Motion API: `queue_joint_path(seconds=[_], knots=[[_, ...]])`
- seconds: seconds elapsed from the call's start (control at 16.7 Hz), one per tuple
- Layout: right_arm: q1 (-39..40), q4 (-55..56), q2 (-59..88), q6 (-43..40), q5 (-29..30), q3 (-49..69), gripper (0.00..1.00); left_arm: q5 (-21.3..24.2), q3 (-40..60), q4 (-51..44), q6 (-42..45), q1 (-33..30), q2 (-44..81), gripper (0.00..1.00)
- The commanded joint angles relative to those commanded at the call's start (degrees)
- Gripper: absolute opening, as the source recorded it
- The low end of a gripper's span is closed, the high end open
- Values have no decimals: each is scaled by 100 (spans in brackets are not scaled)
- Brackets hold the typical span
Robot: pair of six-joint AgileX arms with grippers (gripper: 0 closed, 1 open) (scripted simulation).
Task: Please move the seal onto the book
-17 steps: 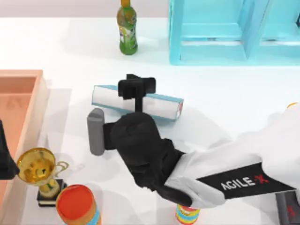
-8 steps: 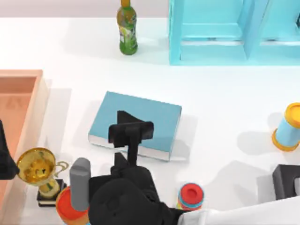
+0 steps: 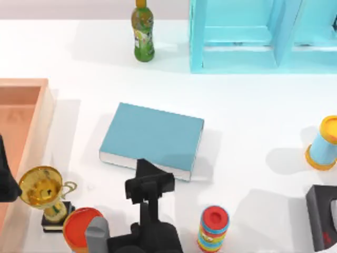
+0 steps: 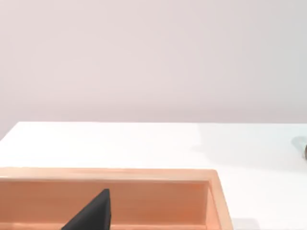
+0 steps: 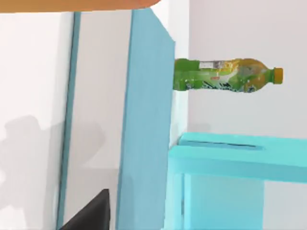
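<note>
On the book cover: bare teal; the seal is not yet on it.
Seal position: cannot be told; it may be hidden by the right arm near the table's front edge.
Seal handling (judged): small, stiff and light, tall for its base, so it will tip easily; take hold across the flat sides of the block, below the rounded top, and set it down upright.
Book [image 3: 152, 138]: lies flat mid-table, white page edges toward the front; a broad, steady landing place.
Right claw [image 3: 149, 184]: hangs just in front of the book's front edge; open or closed cannot be told.
Right wrist view: looks along the book's cover toward the bottle [image 5: 225, 75] and the shelf [image 5: 225, 163].
Left claw [image 3: 5, 182]: parked over the wooden tray [image 3: 23, 87] at the table's left; state cannot be told.
Near the right arm: a trophy [image 3: 45, 192], an orange-lidded can [image 3: 79, 229] and a striped can with a red lid [image 3: 213, 229].
Risk (judged): a sweeping arm could knock these over.
</note>
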Motion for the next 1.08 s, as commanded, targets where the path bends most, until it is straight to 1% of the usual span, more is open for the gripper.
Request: queue_joint_path(seconds=[0.3,0.54,0.78,1.08], knots=[[-66,-25,-179,77,-91,-34,100,0,0,0,0,0,0,100],[-532,-218,-1081,538,-516,-348,100,0,0,0,0,0,0,100],[-1563,-640,-2497,1302,-1253,-984,100,0,0,0,0,0,0,100],[-3273,-1379,-4662,2466,-2497,-2109,100,0,0,0,0,0,0,100]])
